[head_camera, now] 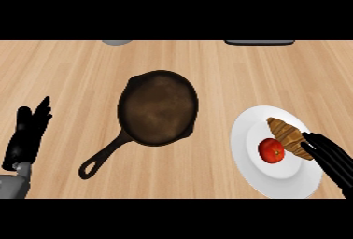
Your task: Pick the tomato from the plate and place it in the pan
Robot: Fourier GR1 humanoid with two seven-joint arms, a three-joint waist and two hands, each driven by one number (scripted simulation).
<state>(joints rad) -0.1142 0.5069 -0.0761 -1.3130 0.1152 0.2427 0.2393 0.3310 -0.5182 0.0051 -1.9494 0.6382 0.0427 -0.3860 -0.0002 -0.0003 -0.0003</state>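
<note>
At the near right edge, the right hand [329, 156] is seen over the rim of the white plate [248, 140], its fingers close together and straight, closed on nothing; the fingertips lie over the end of the croissant [288, 136]. The tomato [271, 150] is found on the plate, just beside the croissant and to the left of the fingertips, not yet grasped. At the near left edge, the left hand [27, 135] is noted at rest, fingers straight and up, well apart from everything else. Further out, the dark pan [157, 113] is set on the wooden desk [207, 65], left of the plate, with its handle pointing toward the near left and nothing in its bowl. The step in hand is judged to be the approach to the tomato. It would best be done with the fingers brought clear of the croissant and closed round the tomato alone, so that the pastry is not dragged along.
</note>
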